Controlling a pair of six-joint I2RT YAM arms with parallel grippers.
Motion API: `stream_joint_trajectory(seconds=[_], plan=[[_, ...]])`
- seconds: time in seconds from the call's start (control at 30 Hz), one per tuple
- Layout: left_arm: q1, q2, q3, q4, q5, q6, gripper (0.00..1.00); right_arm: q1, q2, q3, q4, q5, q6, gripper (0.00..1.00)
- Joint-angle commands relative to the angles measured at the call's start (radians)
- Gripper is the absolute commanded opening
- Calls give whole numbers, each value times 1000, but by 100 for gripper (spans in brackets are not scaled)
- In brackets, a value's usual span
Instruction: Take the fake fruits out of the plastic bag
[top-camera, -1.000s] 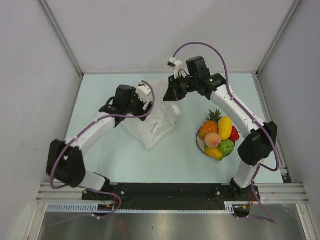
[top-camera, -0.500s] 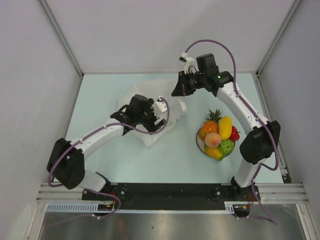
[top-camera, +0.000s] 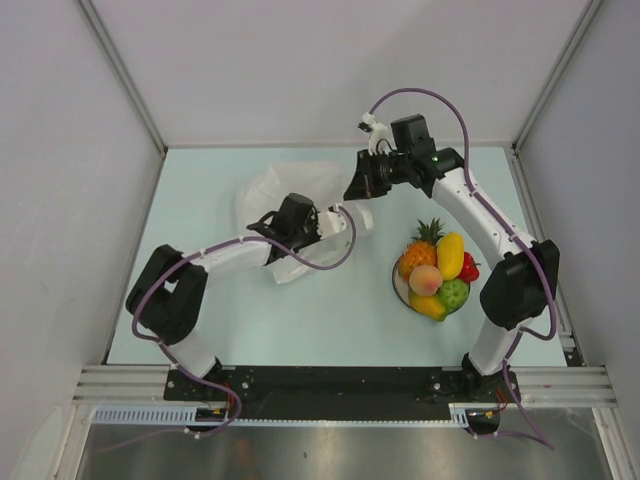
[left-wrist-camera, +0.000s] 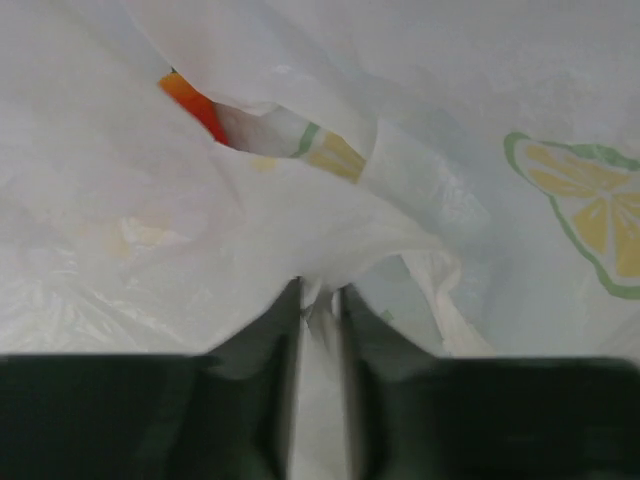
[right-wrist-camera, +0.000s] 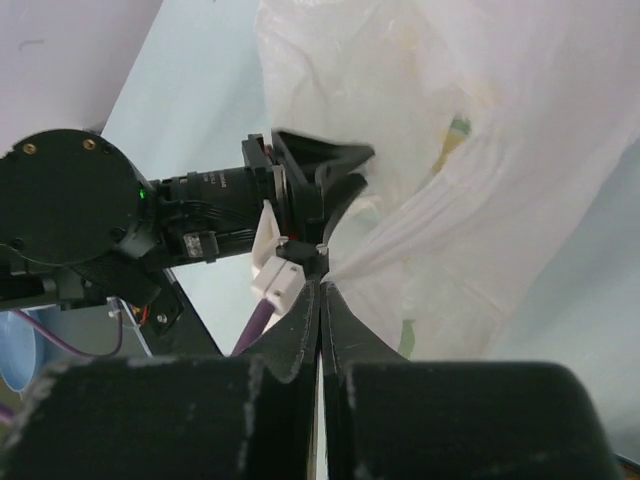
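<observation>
Swinging right across the bag (top-camera: 270, 190), which lay crumpled at mid-table, the left gripper (left-wrist-camera: 320, 292) had nearly closed, pinching a fold. The right gripper (right-wrist-camera: 322, 283) was shut on a taut strip of it. The fruits (top-camera: 436, 270) sat piled on a plate (top-camera: 398, 287) nearby.

The left gripper (left-wrist-camera: 320, 296) has swung in and pinched the plastic bag (top-camera: 262, 190)

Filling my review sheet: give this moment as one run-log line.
left gripper: pinching plastic bag | right gripper: shut on bag edge | fake fruits: piled on plate
</observation>
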Motion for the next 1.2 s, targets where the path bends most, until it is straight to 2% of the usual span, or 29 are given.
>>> stream_joint_trajectory(seconds=[0.0,0.13,0.17,0.33,0.4,0.53,0.67,0.83,0.93,0.97,1.0,1.03,1.1,1.17], plan=[[8,-14,73,-32,-22,57,0,-37,-37,11,43,-9,56,0],[86,-233,96,-50,87,-23,0,-65,0,79,41,11,49,0],[134,-311,119,-67,102,-69,0,-65,17,121,40,14,32,0],[252,-409,297,-135,165,-140,0,-40,32,182,37,28,4,0],[278,-441,307,-162,182,-134,0,-20,15,163,34,25,-5,0],[329,-525,217,-136,171,-149,0,3,-31,87,27,26,-11,0],[447,-605,109,-150,213,-189,0,6,-86,27,24,36,-28,0],[453,-702,-69,-202,181,-202,0,14,-126,-38,15,23,-37,0],[462,-748,-86,-225,121,-209,1,32,-141,-50,15,17,-33,0],[472,-758,-78,-233,115,-213,5,38,-143,-43,18,13,-33,0],[472,-772,-65,-243,113,-219,26,44,-144,-39,23,2,-25,0],[470,-777,-11,-277,122,-233,41,55,-143,-36,23,-3,-22,0],[472,-780,87,-341,280,-290,54,66,-134,-20,29,-7,-14,0],[435,-772,202,-378,427,-357,57,70,-124,-10,33,-7,-13,0]])
